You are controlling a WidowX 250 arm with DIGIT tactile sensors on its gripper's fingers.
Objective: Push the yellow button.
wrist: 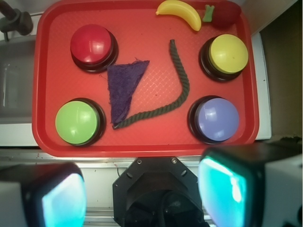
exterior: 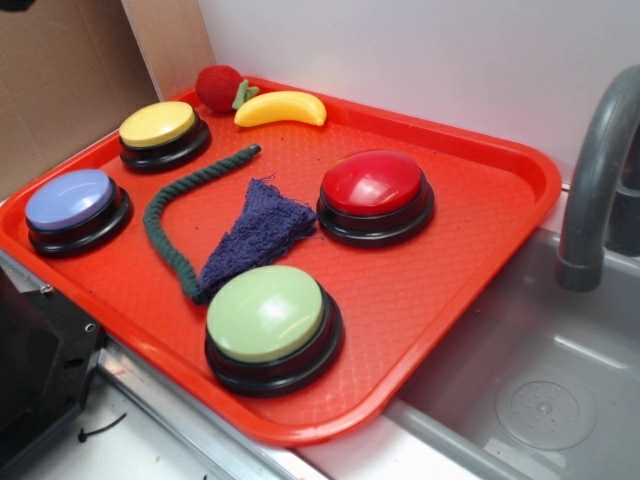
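Four buttons: set out on a red tray (exterior: 520, 175), one toward each corner, all well apart from one another.
Yellow button (exterior: 160, 125): a glossy yellow dome on a black base, seen at the tray's far left corner in the exterior view and at the upper right in the wrist view.
Neighbours of the target: a yellow toy banana (exterior: 282, 108) and a red knitted strawberry (exterior: 219, 87) are placed near it along the tray's far edge; a blue button (exterior: 72, 200) is found in the next corner.
Other buttons: a red button (exterior: 375, 185) and a pale green button (exterior: 268, 315) are set on the side nearer the sink (exterior: 560, 390).
Loose items: a dark green rope (exterior: 170, 225) and a purple cloth (exterior: 258, 232) are laid in the middle, the rope's end pointing toward the banana.
Hand (wrist: 142, 187): held high above the tray's near edge, well apart from every button; its two fingers are spread wide and nothing is gripped.
Progress: no press is judged to have been made yet.
Risk of wrong target: the banana could be mistaken for the target by colour, or the blue button struck if the approach falls short.
Risk of weak press: spread fingers could straddle the dome or slip off its curved gloss.
Risk of snagging: the rope could be dragged if the hand is carried low across the centre.
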